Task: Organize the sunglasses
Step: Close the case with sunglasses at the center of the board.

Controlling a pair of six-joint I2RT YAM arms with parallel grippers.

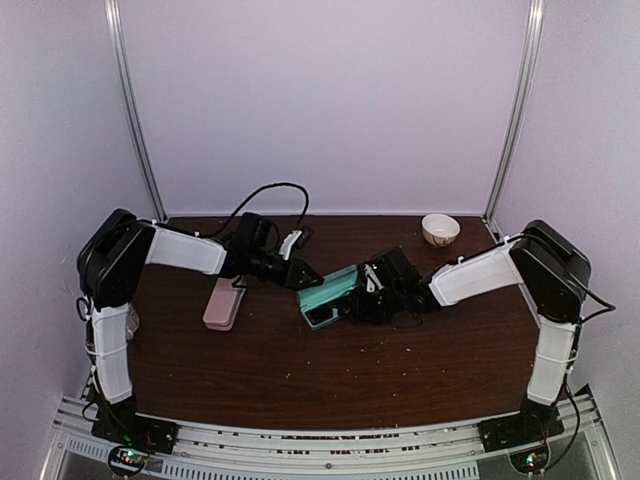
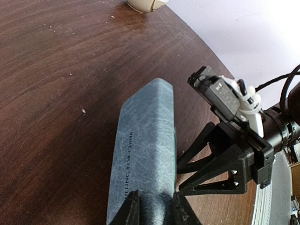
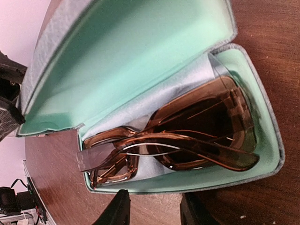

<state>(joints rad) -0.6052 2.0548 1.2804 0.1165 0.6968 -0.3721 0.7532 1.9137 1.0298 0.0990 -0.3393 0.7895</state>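
The grey-blue case lies open at the table's middle, teal inside. The chunky dark-lensed sunglasses lie folded in its tray on a light-blue cloth, with one temple tip sticking out over the tray's left end. My left gripper is shut on the end of the raised lid, which sits between its fingers. My right gripper is open and empty just in front of the tray's near wall; it also shows in the left wrist view. The thin wire-frame pair is out of view.
A pink case lies closed on the table at the left, under the left arm. A small white bowl stands at the back right. Black cables loop at the back middle. White walls enclose the table.
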